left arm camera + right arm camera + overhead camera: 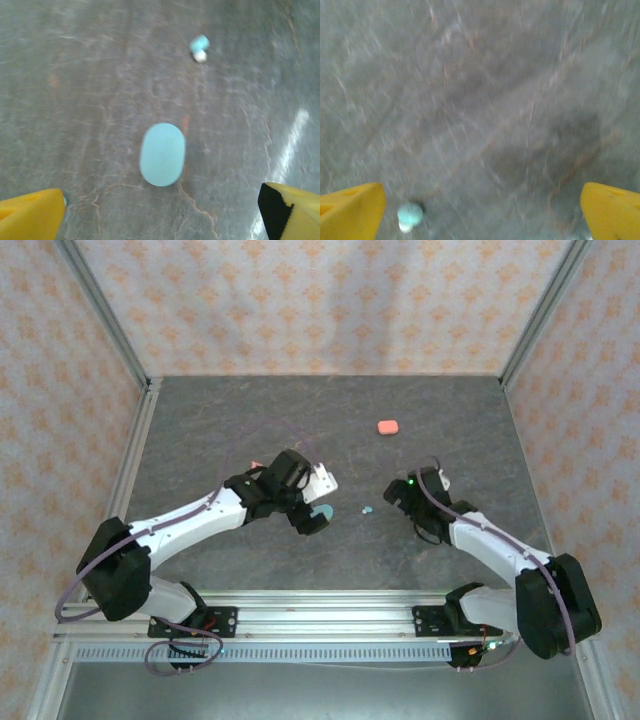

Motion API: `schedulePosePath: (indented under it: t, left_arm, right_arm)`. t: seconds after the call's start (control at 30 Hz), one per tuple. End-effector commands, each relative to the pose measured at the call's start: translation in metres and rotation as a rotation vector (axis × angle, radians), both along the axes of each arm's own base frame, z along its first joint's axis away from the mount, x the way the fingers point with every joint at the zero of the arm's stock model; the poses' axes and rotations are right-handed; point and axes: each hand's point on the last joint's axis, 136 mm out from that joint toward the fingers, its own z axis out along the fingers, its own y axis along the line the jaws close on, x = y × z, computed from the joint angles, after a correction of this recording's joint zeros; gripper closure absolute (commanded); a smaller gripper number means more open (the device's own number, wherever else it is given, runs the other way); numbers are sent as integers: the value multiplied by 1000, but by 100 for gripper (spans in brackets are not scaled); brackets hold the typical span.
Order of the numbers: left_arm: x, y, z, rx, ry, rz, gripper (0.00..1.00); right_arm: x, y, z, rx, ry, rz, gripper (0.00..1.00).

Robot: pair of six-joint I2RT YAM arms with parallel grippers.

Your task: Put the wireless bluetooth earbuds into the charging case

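In the middle of the table, teal case (162,154): lies flat, a smooth oval with no opening to see, so it looks closed.
Teal earbud (199,48): lies alone on the table (450,410), just to the right of the teal case, between the 2 grippers and touching neither.
Left gripper (161,202): hangs over the teal case with its yellow fingers (30,215) wide apart, holding nothing.
Right gripper (482,202): low over the table at the right of the earbud, fingers wide apart and empty. In its wrist view the earbud sits close to 1 finger, not centred between the tips.
Coral case (388,427): on the far side, well apart from both arms.
Step in hand: I judge it as the approach. No earbud is picked and none is in a case.
Next move: probably the left gripper must open or steady the teal case. The right gripper must shift left to centre the earbud, then close gently, because the tiny round nub can roll away.
Blur: the wrist pictures are soft, so the seam of the case cannot be told.
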Motion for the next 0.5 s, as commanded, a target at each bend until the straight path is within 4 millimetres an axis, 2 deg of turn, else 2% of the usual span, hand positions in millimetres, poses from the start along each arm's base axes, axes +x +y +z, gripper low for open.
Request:
schedulePosePath:
  t: [0.0, 0.1, 0.23, 0.37, 0.47]
  left_arm:
    - [-24, 1, -29, 111, 60, -149, 3]
    - [-17, -1, -35, 128, 81, -110, 8]
    - [-9, -1, -54, 208, 144, -81, 18]
    - [2, -2, -69, 251, 166, -32, 19]
    - [12, -3, -72, 246, 159, 6, 19]
  right_arm:
    - [-12, 2, 2, 32, 10, -54, 0]
    - [-24, 0, 0, 10, 32, -48, 0]
    - [-31, 1, 6, 7, 25, -28, 4]
    - [-34, 0, 14, 3, 10, -8, 12]
    - [-37, -2, 17, 1, 6, -4, 13]
